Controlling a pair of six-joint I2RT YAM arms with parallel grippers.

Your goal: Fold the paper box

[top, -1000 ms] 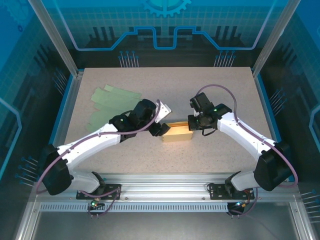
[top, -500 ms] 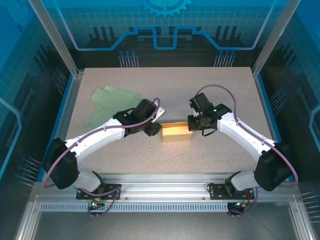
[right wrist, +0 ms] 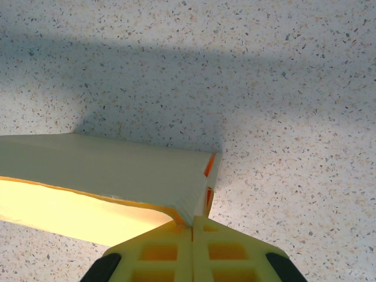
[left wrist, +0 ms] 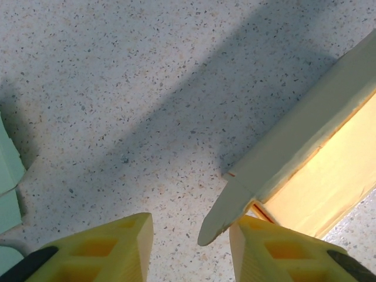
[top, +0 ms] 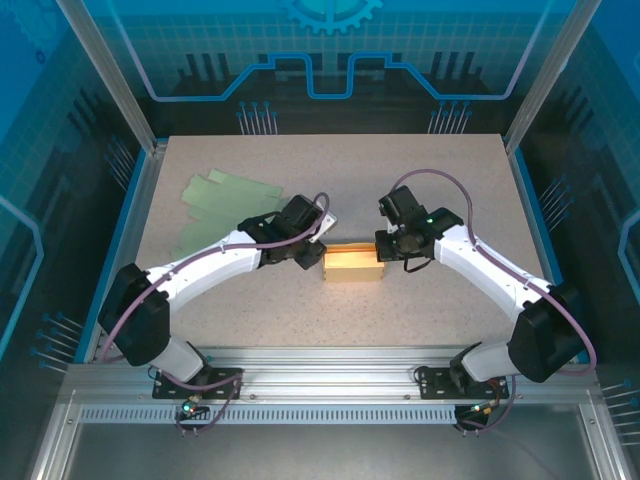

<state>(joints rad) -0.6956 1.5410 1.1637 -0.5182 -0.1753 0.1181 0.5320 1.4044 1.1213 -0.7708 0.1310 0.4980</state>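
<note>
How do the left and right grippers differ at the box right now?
The left gripper stands open, with a flap of the paper box between its jaws; the right gripper is shut on the box's wall. The left gripper is at the box's left end, the right gripper at its right end. Both have yellow fingers.

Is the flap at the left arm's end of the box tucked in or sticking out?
Sticking out: the flap juts past the box corner, inside the open left pincer.
</note>
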